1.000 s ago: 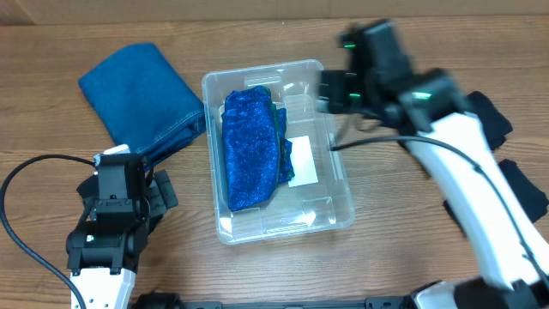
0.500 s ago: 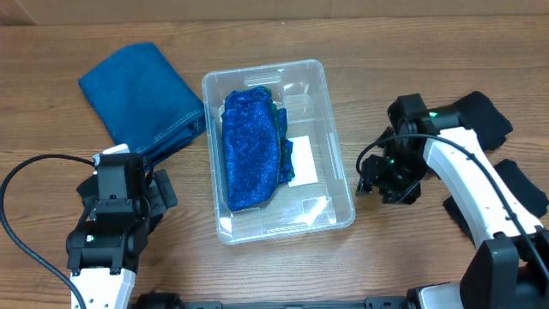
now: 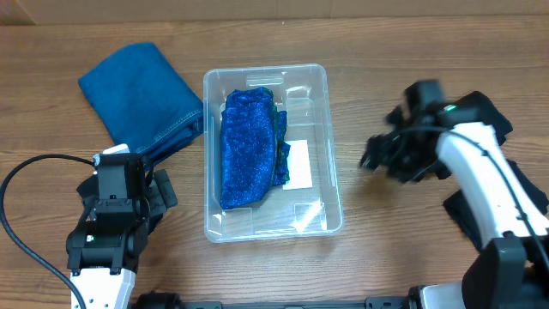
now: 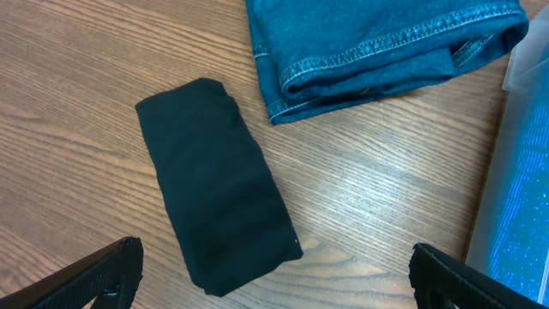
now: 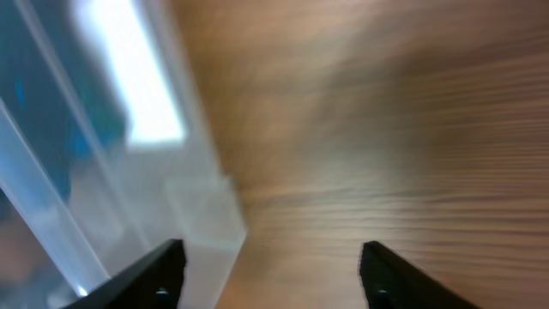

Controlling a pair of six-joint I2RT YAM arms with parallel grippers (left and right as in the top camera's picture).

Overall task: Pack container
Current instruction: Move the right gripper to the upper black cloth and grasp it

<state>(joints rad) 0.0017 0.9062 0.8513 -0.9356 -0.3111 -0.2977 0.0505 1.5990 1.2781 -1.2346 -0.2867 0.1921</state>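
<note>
The container (image 3: 264,69) sits on the table (image 3: 386,51), with a blue cloth (image 3: 249,146) inside along its left wall. Jeans (image 3: 141,90) lie just left of it. The right gripper (image 5: 270,275) hovers just right of it, fingers apart and empty. The left gripper (image 4: 274,279) is near its front-left, also spread wide, above a black cloth (image 4: 214,184).

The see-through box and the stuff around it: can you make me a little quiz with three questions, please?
1. True or false: the sparkly blue cloth lies inside the container.
2. On the table beside the folded denim, the left wrist view shows: A) a black cloth; B) a red cup; C) a spoon.
3. Fill the gap: the right gripper has its jaws ____.
Key: 1 true; 2 A; 3 open.
</note>
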